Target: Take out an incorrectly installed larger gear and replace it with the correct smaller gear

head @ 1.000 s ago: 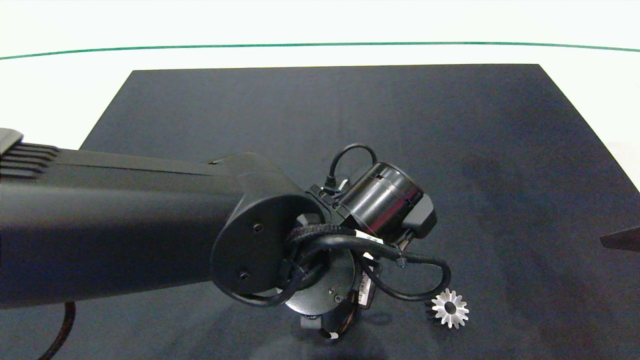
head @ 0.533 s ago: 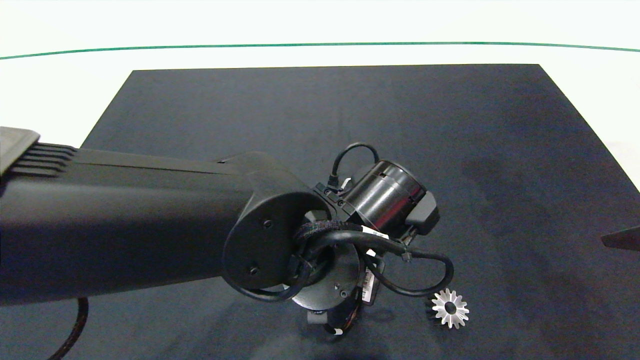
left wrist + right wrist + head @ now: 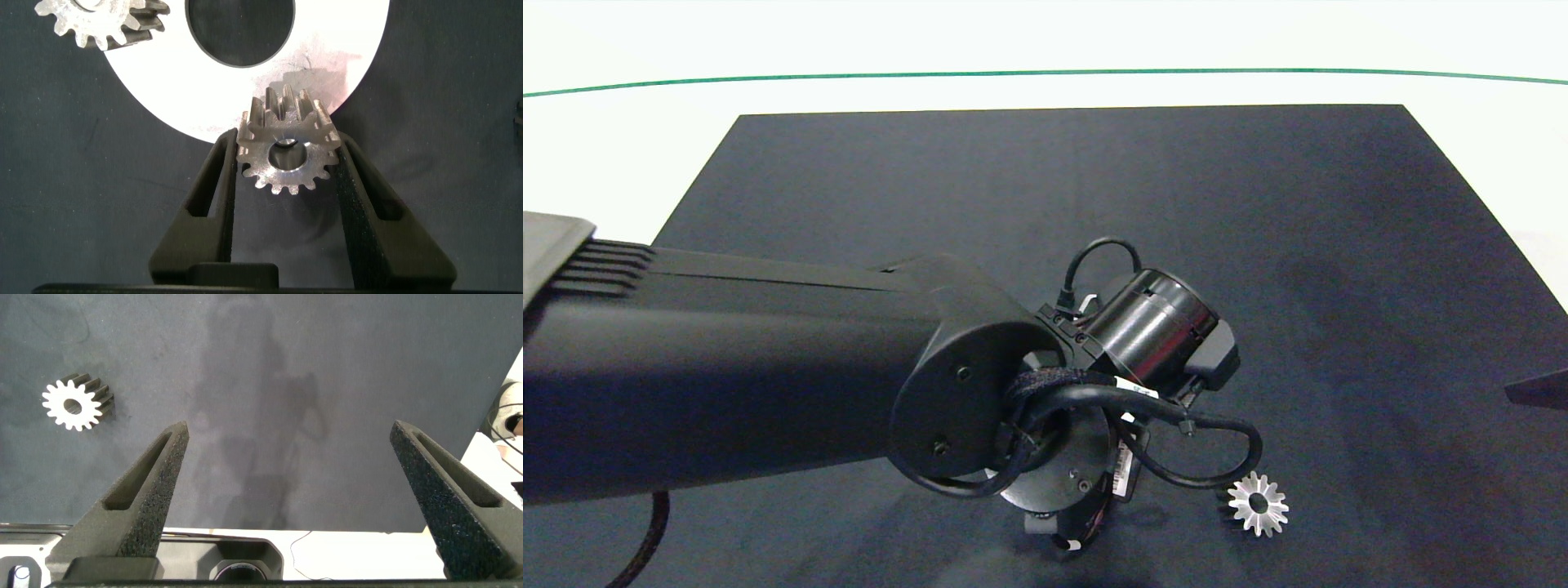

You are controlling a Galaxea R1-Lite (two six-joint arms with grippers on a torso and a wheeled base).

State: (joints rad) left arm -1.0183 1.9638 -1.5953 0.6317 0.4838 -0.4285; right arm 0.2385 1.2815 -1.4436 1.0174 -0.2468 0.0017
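Two left fingers (image 3: 219,175) clamp smaller gear (image 3: 288,153) over white disc (image 3: 212,90).

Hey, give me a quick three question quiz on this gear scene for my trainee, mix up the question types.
1. True or false: the left hand is shut on the smaller gear.
2. Where is the larger gear? A: lying on the dark mat. B: stacked on another gear. C: inside a box.
3. Fill in: the right hand hovers over the mat with its fingers ____.

Key: 1 true; 2 A; 3 open.
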